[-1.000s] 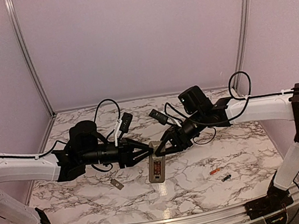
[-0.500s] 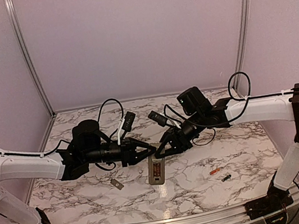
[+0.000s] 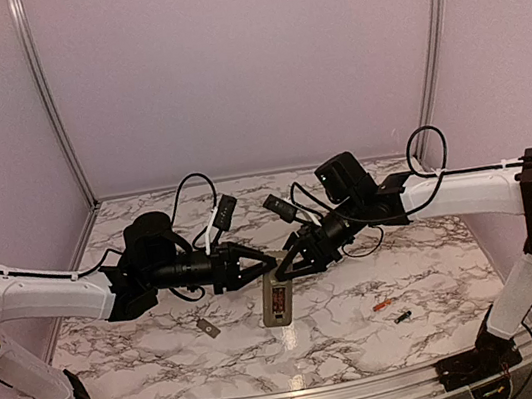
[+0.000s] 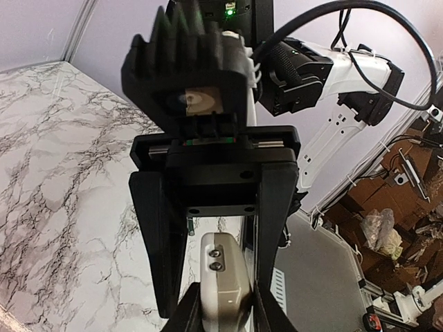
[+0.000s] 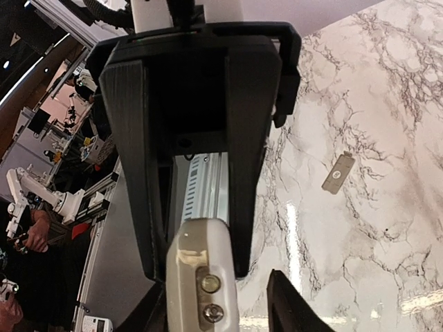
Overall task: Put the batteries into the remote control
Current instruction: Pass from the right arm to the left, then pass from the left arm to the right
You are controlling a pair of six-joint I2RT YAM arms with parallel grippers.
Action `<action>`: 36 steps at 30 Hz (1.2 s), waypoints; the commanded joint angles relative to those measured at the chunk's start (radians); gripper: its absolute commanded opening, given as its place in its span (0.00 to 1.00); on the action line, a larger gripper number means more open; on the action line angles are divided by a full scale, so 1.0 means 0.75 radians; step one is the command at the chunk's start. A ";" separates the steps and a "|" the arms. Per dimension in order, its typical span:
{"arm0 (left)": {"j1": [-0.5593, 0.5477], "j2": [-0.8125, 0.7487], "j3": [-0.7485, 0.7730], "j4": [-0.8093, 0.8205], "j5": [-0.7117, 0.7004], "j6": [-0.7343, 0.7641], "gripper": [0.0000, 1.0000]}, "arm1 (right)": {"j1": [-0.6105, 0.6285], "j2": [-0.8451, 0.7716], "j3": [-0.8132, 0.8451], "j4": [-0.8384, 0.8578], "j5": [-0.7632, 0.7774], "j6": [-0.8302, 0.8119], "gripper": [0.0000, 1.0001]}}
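Since a second ago the right gripper [image 5: 218, 301] has spread its jaws and now sits loose around the remote control [image 3: 279, 304], while the left gripper [image 4: 227, 312] has pinched in, clamping its top end mid-table. The orange battery [image 3: 384, 304] and dark battery [image 3: 402, 317] lie on the marble table [image 3: 165, 327], well off right.

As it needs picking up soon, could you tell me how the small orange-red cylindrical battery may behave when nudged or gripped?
The small orange-red cylindrical battery lies on its side on the smooth marble-patterned table, so a nudge would probably roll it. It looks tiny and rigid, likely light, and its thin round body may slip when pinched.
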 commanded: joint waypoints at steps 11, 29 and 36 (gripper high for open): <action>0.083 -0.180 -0.135 0.329 -0.075 -0.141 0.00 | -0.067 -0.056 -0.074 0.320 -0.067 0.244 0.73; 0.086 -0.198 -0.289 0.697 -0.240 -0.314 0.00 | 0.050 -0.020 -0.007 0.409 -0.129 0.310 0.49; 0.085 -0.175 -0.311 0.762 -0.236 -0.343 0.00 | 0.054 -0.005 -0.002 0.460 -0.139 0.357 0.38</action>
